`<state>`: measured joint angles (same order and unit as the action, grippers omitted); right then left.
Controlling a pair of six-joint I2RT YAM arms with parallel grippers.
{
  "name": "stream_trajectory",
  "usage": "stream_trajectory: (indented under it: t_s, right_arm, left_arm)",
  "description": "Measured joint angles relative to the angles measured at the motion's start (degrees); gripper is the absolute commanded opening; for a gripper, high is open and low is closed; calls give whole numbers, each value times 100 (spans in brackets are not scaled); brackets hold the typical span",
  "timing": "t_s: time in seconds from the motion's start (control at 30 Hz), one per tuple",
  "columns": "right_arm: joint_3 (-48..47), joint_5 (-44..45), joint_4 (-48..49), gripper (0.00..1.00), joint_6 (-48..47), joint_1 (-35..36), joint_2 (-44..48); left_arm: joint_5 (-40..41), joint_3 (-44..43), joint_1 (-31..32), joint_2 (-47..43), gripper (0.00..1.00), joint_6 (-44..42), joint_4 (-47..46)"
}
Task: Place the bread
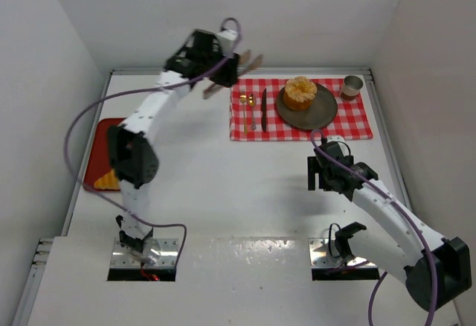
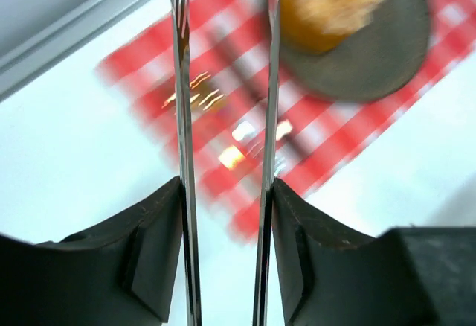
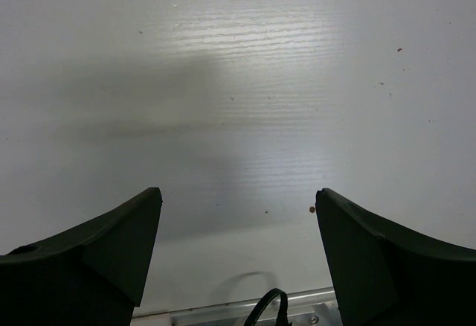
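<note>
A round swirled bun point(image 1: 300, 92) sits on a dark plate point(image 1: 320, 114) on a red checked cloth point(image 1: 357, 121); it shows blurred in the left wrist view point(image 2: 331, 2). A golden piece, likely the croissant point(image 1: 106, 182), lies on a red tray point(image 1: 100, 144), mostly hidden by the left arm. My left gripper point(image 1: 222, 69) point(image 2: 227, 184) is shut on metal tongs point(image 2: 181, 80), raised above the cloth's left end; the tong blades stand apart with nothing between them. My right gripper point(image 1: 321, 173) point(image 3: 238, 199) is open and empty over the bare white table.
On the cloth lie a dark knife point(image 1: 263, 110) and gold cutlery point(image 1: 250, 101) left of the plate, and a small cup point(image 1: 352, 86) stands at the far right. White walls close in the table on three sides.
</note>
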<state>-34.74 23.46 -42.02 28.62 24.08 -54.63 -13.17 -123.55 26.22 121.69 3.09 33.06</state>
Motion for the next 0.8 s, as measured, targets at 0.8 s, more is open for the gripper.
stream_trajectory:
  t_s: [0.8]
  right_arm:
    - [-566, -916, 278, 83, -660, 841, -476]
  left_arm:
    - [1453, 5641, -5337, -5348, 49, -1626, 3108]
